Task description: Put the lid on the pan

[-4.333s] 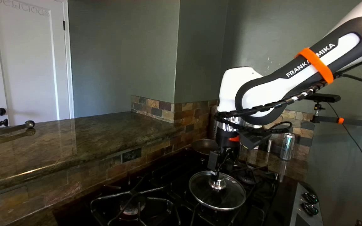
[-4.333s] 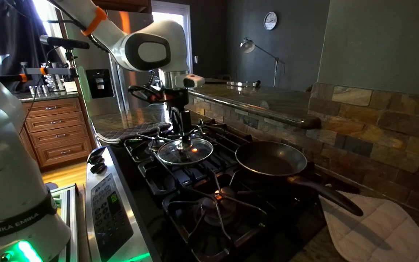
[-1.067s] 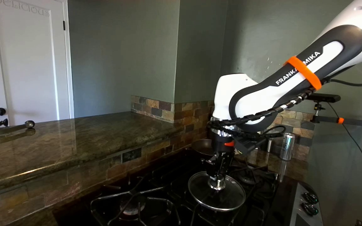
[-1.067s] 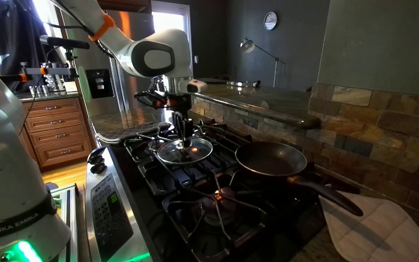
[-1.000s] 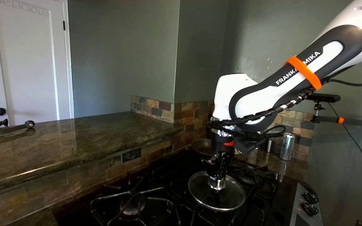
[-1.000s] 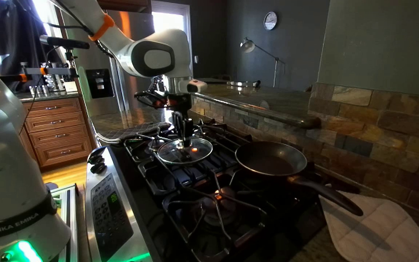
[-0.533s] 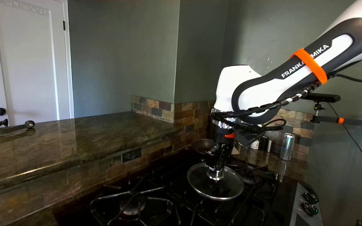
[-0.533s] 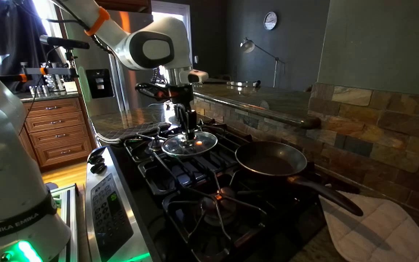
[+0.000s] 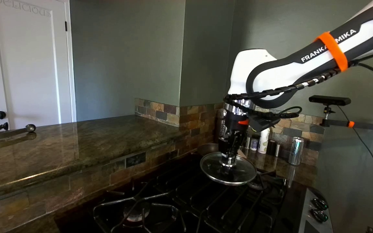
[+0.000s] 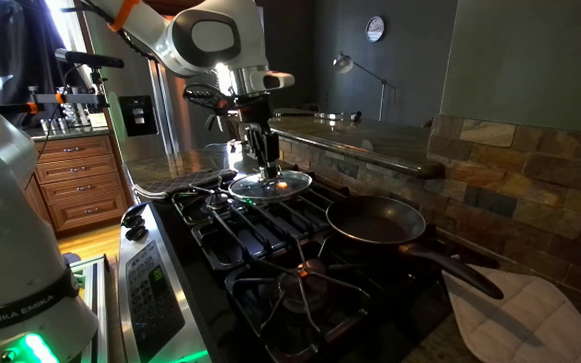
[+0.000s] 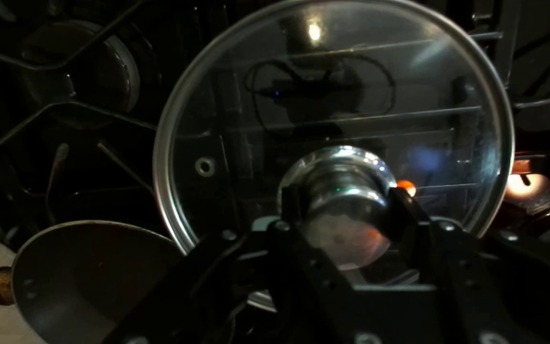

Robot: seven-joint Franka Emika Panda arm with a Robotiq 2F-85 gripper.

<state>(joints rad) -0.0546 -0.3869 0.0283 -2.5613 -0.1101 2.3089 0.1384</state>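
Note:
My gripper (image 11: 346,203) is shut on the metal knob (image 11: 351,165) of the lid, one dark finger at each side of it. The round glass lid (image 11: 203,110) with its shiny rim fills the middle of the wrist view. In both exterior views the lid (image 9: 244,171) (image 10: 293,186) hangs above the stove grates, close to level, beneath the gripper (image 10: 269,169). The dark pan (image 10: 376,222) sits on the stove to the right of the lid, its handle pointing toward the front right. Part of the pan (image 11: 93,282) shows at lower left in the wrist view, partly covered by the gripper.
Black burner grates (image 10: 303,282) spread under and around the lid. A pale quilted pad (image 10: 527,317) lies beneath the pan's handle. The raised stone counter (image 9: 108,139) and tiled wall run behind the stove. Metal canisters (image 9: 296,150) and bottles stand in the corner.
A second ago the lid lay low at the grates with the gripper around its knob. Since then gripper and lid have risen together, with a slight sideways shift. The pan has not moved.

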